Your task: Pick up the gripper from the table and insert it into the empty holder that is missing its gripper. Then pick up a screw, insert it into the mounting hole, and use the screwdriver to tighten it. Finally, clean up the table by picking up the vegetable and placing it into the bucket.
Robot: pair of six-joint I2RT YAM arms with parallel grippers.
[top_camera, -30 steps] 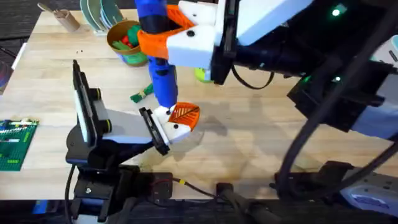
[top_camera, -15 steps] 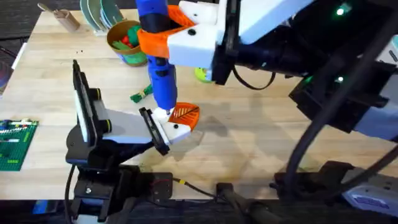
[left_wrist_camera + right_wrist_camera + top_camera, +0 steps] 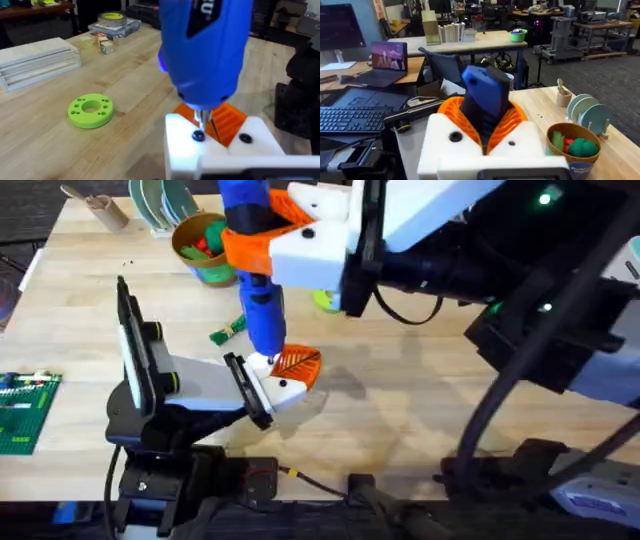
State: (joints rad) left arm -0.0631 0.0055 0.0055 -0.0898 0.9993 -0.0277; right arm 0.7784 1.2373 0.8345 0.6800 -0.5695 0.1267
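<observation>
The right gripper (image 3: 262, 238), white blocks with orange ribbed pads, is clamped around the blue pen-shaped electric screwdriver (image 3: 258, 290) and holds it upright over the middle of the light wooden table (image 3: 400, 395). The right wrist view shows the blue body wedged between the two orange pads (image 3: 512, 122). The screwdriver's thin metal bit (image 3: 201, 119) stands on a dark screw (image 3: 198, 135) in the top of the white angular plastic holder (image 3: 278, 388). The small orange ribbed wedge gripper (image 3: 297, 365) sits in that holder, just right of the bit. The holder is one jaw of the left gripper (image 3: 262, 388), which lies low on the near side of the table; whether its jaws are apart or together cannot be told. The slender green toy vegetable (image 3: 227, 331) lies on the table just left of the screwdriver. Farther back and left stands the small round bucket (image 3: 203, 248) with a yellow-orange rim, red and green toy food inside. A lime-green plastic ring (image 3: 90, 110) lies flat to the right of the screwdriver.
</observation>
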